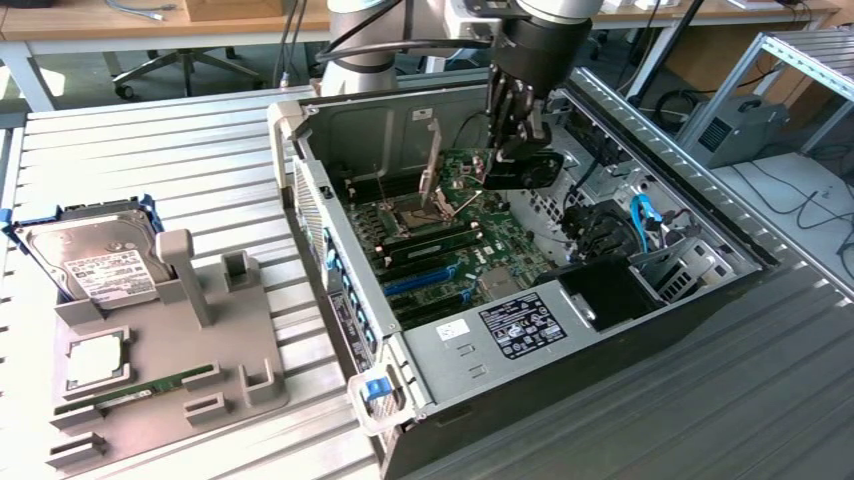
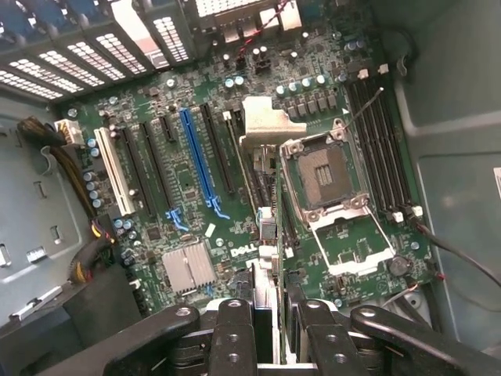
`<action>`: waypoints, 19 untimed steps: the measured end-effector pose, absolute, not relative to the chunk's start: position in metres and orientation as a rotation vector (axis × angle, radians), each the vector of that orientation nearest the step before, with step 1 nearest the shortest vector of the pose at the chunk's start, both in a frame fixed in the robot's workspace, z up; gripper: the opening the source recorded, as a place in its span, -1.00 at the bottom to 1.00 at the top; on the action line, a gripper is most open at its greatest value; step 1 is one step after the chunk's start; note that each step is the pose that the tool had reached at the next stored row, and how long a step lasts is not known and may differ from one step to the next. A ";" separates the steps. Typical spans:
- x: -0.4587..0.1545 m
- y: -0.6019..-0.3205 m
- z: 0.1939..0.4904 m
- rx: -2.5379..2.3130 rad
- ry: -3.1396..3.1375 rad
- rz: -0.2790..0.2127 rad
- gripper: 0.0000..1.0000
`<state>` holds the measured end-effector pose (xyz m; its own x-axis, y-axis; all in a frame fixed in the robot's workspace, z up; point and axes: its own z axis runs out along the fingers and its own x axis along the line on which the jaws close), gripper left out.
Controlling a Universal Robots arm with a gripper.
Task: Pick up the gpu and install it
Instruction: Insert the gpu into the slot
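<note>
The gripper (image 1: 514, 160) clamps the gpu (image 1: 518, 168) edge-on between its fingers, hanging above the motherboard (image 1: 454, 235).

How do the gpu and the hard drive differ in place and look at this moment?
The gpu hangs in the tool above the motherboard, inside the open case; the hard drive rests on the grey stand, outside the case, at the exterior view's left. The gpu looks black; the hard drive is silver with a white label. The gpu stands on edge; the hard drive leans back, face up.
</note>
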<state>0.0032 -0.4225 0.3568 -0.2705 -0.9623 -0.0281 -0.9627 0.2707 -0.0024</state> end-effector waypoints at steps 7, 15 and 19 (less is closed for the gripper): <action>0.003 -0.423 0.357 -1.946 2.436 0.024 -0.46; 0.003 -0.423 0.357 -2.000 2.392 0.025 -0.46; 0.003 -0.423 0.357 -2.031 2.366 0.026 -0.46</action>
